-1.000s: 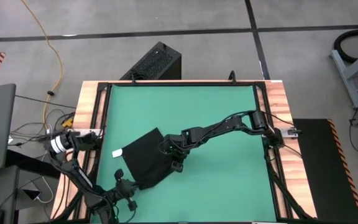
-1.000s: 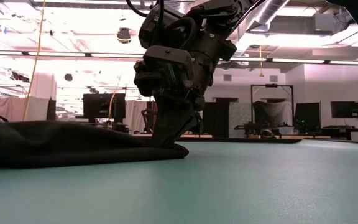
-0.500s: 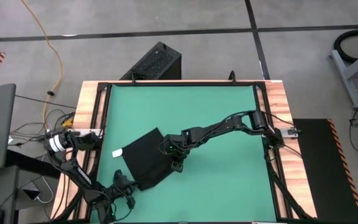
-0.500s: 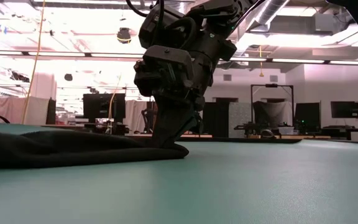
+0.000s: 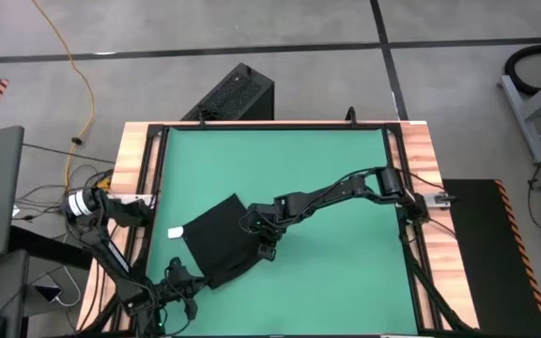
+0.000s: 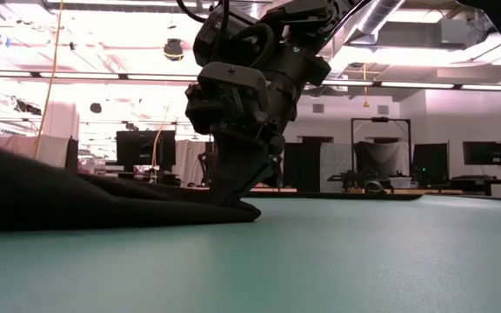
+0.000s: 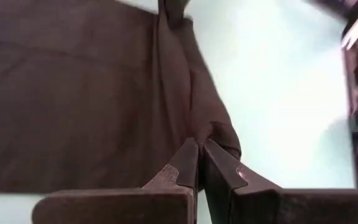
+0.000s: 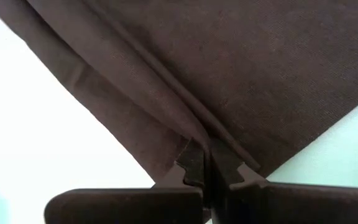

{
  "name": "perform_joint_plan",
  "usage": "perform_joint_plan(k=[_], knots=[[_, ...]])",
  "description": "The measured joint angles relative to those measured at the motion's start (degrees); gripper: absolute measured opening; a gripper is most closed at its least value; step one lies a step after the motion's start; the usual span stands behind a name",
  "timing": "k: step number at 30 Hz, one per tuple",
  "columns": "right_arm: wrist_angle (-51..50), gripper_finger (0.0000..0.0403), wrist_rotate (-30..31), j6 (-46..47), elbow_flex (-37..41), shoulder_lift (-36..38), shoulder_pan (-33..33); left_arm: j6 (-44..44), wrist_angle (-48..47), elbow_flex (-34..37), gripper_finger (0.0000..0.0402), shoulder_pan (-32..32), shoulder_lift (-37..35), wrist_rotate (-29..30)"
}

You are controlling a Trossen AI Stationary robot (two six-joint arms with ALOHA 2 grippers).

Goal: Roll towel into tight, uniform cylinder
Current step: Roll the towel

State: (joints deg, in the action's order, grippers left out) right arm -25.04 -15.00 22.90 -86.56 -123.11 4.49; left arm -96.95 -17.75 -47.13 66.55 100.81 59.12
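1. Towel (image 5: pixel 216 242): black cloth lying on the green mat (image 5: pixel 327 178), toward the mat's near-left part, set cornerwise like a diamond, with a small white tag (image 5: pixel 175 232) at its left corner.
2. Right gripper (image 5: pixel 263 240): it stands at the towel's right-hand edge with its arm reaching in from the table's right side. In the right wrist view its fingers (image 8: pixel 191 163) are pressed together with a ridge of cloth caught between them, so it pinches the towel's edge.
3. In the low view the right gripper (image 6: pixel 233 198) comes down onto the mat, and the towel (image 6: pixel 76 196) spreads away from it, rising in a fold toward the left side of that picture.
4. Left gripper (image 5: pixel 182 283): at the towel's near corner, by the mat's front edge. The left wrist view shows its fingers (image 7: pixel 188 163) closed on a bunched corner of the cloth.
5. Both pinch points lie on the towel's border, well apart from each other.
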Motion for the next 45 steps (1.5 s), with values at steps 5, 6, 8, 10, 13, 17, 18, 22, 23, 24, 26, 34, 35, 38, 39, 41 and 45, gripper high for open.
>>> perform_joint_plan(k=[5,6,8,10,13,17,18,22,23,24,26,34,35,38,39,41,45], knots=[[0.5,0.0014,0.0,0.0,0.0,0.0,0.1,5.9,-0.1,0.0,0.0002,0.3,0.1,-9.4],[0.5,0.0014,0.0,0.0,0.0,0.0,0.1,5.8,0.0,0.0,0.0003,0.7,0.1,-9.4],[0.0,0.0014,0.0,0.1,0.0,0.0,0.1,5.3,0.2,0.0,0.0006,1.6,0.0,-9.5],[-0.6,0.0014,0.0,0.2,0.0,0.0,0.0,5.2,0.4,0.0,0.0007,2.5,0.0,-9.3],[-0.5,0.0014,0.0,0.2,0.0,0.0,0.0,4.1,0.2,0.0,0.0007,3.4,0.0,-6.8],[-0.5,0.0014,0.0,0.2,0.0,0.0,0.0,11.1,1.7,-1.0,0.0008,4.3,0.0,-0.1],[-0.4,0.0014,0.0,0.2,0.0,0.0,0.0,15.0,1.9,-1.8,0.0006,3.9,0.0,1.1],[-0.4,0.0014,0.0,0.2,0.0,0.0,0.0,29.8,2.0,-4.2,0.0001,-1.0,0.0,4.3],[-0.3,0.0014,0.0,0.2,0.0,0.0,0.0,32.8,2.1,-4.4,0.0001,-2.5,0.0,4.3],[-0.2,0.0014,0.0,0.2,0.0,0.0,0.0,35.1,2.2,-4.4,0.0,-4.0,0.0,4.2],[-0.1,0.0014,0.0,0.2,0.0,0.0,0.0,37.1,2.1,-4.0,0.0,-6.5,0.0,4.1],[0.0,0.0014,0.1,0.1,0.0,0.0,0.0,40.7,3.4,-3.6,0.0,-8.8,0.0,-1.1],[0.0,0.0014,0.1,0.1,0.0,0.0,0.0,40.4,3.2,-3.6,0.0,-9.0,0.3,-2.4],[0.1,0.0014,0.1,-0.3,0.0,0.0,0.0,39.9,2.5,-3.5,0.0,-9.6,2.0,-5.0],[0.2,0.0014,0.1,-0.3,0.0,0.0,0.0,39.9,2.2,-3.5,0.0,-9.6,2.4,-4.9],[0.2,0.0014,0.1,-0.3,0.0,0.0,0.0,39.3,1.5,-3.5,0.0,-9.7,2.7,-4.7],[0.2,0.0014,0.1,0.0,0.0,0.0,0.0,34.4,-2.1,-2.8,0.0,-9.6,3.8,-4.7]])
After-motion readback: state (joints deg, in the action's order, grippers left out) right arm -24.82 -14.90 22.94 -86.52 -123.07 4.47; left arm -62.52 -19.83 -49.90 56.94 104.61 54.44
